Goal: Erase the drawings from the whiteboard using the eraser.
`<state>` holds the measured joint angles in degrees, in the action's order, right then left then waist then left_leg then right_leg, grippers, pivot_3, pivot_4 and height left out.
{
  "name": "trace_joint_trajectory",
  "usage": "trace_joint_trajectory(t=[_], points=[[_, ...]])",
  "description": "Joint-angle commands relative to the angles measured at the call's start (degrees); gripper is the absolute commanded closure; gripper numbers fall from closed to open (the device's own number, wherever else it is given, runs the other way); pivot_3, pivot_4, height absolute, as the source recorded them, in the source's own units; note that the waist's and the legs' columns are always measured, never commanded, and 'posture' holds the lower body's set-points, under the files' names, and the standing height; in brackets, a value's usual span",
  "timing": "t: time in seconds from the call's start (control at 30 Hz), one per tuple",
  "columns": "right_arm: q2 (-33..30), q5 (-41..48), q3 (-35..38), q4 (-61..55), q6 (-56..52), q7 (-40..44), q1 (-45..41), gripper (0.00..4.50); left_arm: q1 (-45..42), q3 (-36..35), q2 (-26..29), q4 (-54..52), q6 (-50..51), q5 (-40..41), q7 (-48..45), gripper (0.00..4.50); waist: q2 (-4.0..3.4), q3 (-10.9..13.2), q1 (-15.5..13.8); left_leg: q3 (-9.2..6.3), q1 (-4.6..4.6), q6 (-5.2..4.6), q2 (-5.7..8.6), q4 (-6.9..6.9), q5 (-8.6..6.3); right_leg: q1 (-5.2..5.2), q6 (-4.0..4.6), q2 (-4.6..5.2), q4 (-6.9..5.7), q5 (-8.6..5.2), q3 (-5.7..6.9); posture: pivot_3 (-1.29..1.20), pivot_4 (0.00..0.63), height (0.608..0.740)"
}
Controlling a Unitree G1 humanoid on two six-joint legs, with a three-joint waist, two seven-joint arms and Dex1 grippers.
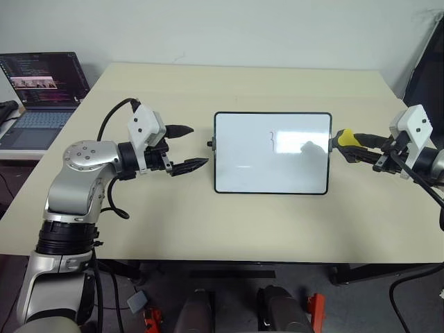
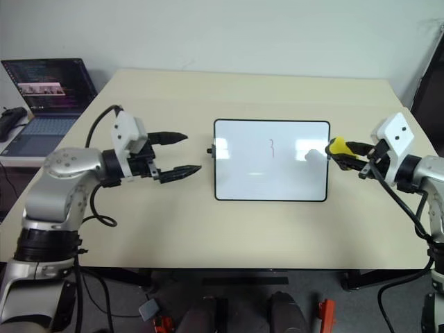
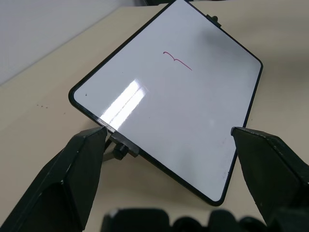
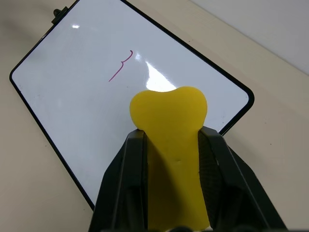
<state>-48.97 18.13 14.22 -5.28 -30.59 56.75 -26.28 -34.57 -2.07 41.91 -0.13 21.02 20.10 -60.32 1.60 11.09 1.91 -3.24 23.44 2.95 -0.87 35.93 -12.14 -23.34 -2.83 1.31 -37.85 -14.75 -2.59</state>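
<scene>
The whiteboard [image 1: 257, 166] stands propped at a slant in the middle of the table, glossy white in a thin black frame. One small bracket-like squiggle of the drawings [image 1: 272, 141] sits on its upper middle, also clear in the right wrist view as a thin reddish mark [image 4: 120, 65]. My right gripper [image 1: 354, 146] hovers just off the board's right edge, shut on the yellow eraser [image 4: 169, 125], whose end points toward the board. My left gripper [image 1: 200, 146] stands open just left of the board, beside its small side knob [image 3: 120, 151], holding nothing.
An open laptop [image 1: 45, 87] sits on a separate desk at the far left. The beige table [image 1: 173, 222] has bare surface all round the board. A dark object [image 1: 427, 62] stands at the far right edge.
</scene>
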Motion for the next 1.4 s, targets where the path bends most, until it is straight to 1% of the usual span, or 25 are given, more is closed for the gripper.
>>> trace_joint_trajectory(t=[0.03, 0.13, 0.2, 0.3, 0.4, 0.47, 0.57, 0.67, 0.87, 1.03, 1.13, 1.27, 1.4], points=[[0.2, 0.8, -0.4, -1.6, 0.9, -2.0, -2.6, 3.45, -1.6, -1.2, 0.2, -0.6, -1.0, 0.2, 0.6, 0.00, 0.00, 0.0, 0.1, 0.00, 0.00, 0.00, 0.00, 0.00, 0.00, 0.00, 0.00, 0.00, -0.01, 0.00, 0.00, 0.00, 0.150, 0.740], [4.4, -0.3, -5.4, -3.1, -0.2, -5.9, -7.9, 3.45, -1.6, -0.9, -0.1, -0.5, -1.1, 0.2, 0.7, 0.00, 0.00, 0.0, 0.6, 0.03, -0.04, 0.00, -0.01, 0.03, 0.00, 0.00, 0.00, -0.01, -0.10, 0.00, -0.04, 0.00, 0.150, 0.740], [8.2, -4.9, -11.8, -3.0, 1.9, -9.2, -11.9, 3.45, -1.7, -0.5, -0.6, -0.1, -1.4, -0.1, 0.9, 0.00, 0.00, 0.0, 1.1, 0.02, -0.09, 0.00, -0.03, 0.04, 0.00, 0.00, 0.00, -0.04, -0.15, 0.00, -0.05, 0.00, 0.150, 0.740], [15.4, -14.7, -20.8, 2.9, 3.6, -17.7, -20.2, 3.45, -2.1, 0.1, -1.5, 0.5, -1.8, -0.3, 1.2, 0.00, -0.03, 0.0, 1.6, 0.04, -0.14, 0.01, -0.06, 0.04, 0.00, 0.00, 0.01, -0.09, -0.21, 0.01, -0.09, 0.00, 0.150, 0.740], [18.7, -22.0, -27.3, 9.4, 4.0, -21.1, -25.9, 3.45, -2.4, 0.4, -2.1, 0.4, -1.7, -0.3, 1.1, 0.00, -0.03, 0.0, 1.1, 0.02, -0.10, 0.01, -0.05, 0.03, 0.01, -0.03, 0.26, -0.09, -0.22, 0.15, -0.07, 0.00, 0.150, 0.740], [19.5, -24.8, -30.5, 13.5, 4.8, -21.0, -28.4, 3.45, -2.4, 0.5, -2.3, 0.2, -1.7, -0.3, 1.2, 0.00, -0.03, 0.0, 0.6, -0.02, 0.02, 0.02, -0.01, 0.03, 0.00, -0.11, 0.28, -0.03, -0.21, 0.17, -0.01, 0.00, 0.150, 0.740], [19.5, -28.1, -33.7, 17.6, 6.4, -19.7, -30.1, 3.45, -1.8, 0.3, -2.2, -0.6, -1.4, -0.1, 1.3, 0.00, -0.02, 0.0, -0.1, -0.04, 0.21, 0.02, 0.03, 0.04, 0.00, -0.23, 0.28, 0.02, -0.13, 0.18, 0.04, 0.00, 0.150, 0.740], [19.5, -31.2, -35.5, 21.5, 8.4, -19.7, -31.1, 3.45, -0.7, 0.0, -2.0, -1.9, -1.1, 0.2, 1.5, 0.00, -0.02, 0.0, -0.1, -0.06, 0.40, 0.03, 0.04, 0.04, 0.00, -0.40, 0.29, 0.03, -0.15, 0.18, 0.08, 0.00, 0.150, 0.740], [18.6, -37.1, -38.0, 27.1, 11.5, -19.7, -34.0, 3.45, 0.5, -0.5, -1.9, -3.6, -0.2, 0.8, 2.2, 0.00, -0.02, 0.0, 0.1, -0.08, 0.24, 0.02, 0.01, 0.13, 0.01, -0.31, 0.29, -0.02, -0.28, 0.19, 0.07, 0.00, 0.150, 0.740], [18.9, -39.8, -38.8, 27.4, 12.1, -19.0, -34.1, 3.45, 0.7, -0.4, -1.8, -4.0, 0.1, 1.1, 2.6, 0.00, -0.02, 0.0, 0.0, -0.07, -0.08, 0.02, 0.02, 0.16, 0.03, 0.04, 0.26, -0.02, -0.25, 0.21, 0.05, 0.00, 0.150, 0.740], [18.7, -41.0, -39.8, 25.5, 11.7, -17.1, -32.5, 3.45, 0.5, -0.4, -1.9, -3.9, 0.2, 1.2, 2.6, 0.00, -0.02, 0.0, 0.0, -0.08, -0.08, 0.02, 0.01, 0.15, 0.03, 0.04, 0.26, -0.02, -0.26, 0.21, 0.05, 0.00, 0.150, 0.740], [16.6, -41.7, -42.2, 21.2, 13.2, -10.8, -27.0, 3.45, -0.4, 0.0, -2.3, -3.2, 0.1, 1.1, 2.5, 0.00, 0.06, -0.1, -0.1, -0.09, -0.08, 0.02, 0.01, 0.14, 0.02, 0.05, 0.27, -0.02, -0.24, 0.21, 0.06, 0.00, 0.150, 0.740], [15.4, -41.7, -42.5, 17.9, 13.4, -7.3, -22.9, 3.45, -0.5, 0.0, -2.3, -3.1, 0.0, 1.1, 2.4, 0.00, 0.08, -0.1, 0.0, -0.04, -0.30, 0.02, 0.01, 0.15, 0.02, 0.23, 0.23, -0.02, -0.27, 0.20, 0.01, 0.00, 0.150, 0.740]])
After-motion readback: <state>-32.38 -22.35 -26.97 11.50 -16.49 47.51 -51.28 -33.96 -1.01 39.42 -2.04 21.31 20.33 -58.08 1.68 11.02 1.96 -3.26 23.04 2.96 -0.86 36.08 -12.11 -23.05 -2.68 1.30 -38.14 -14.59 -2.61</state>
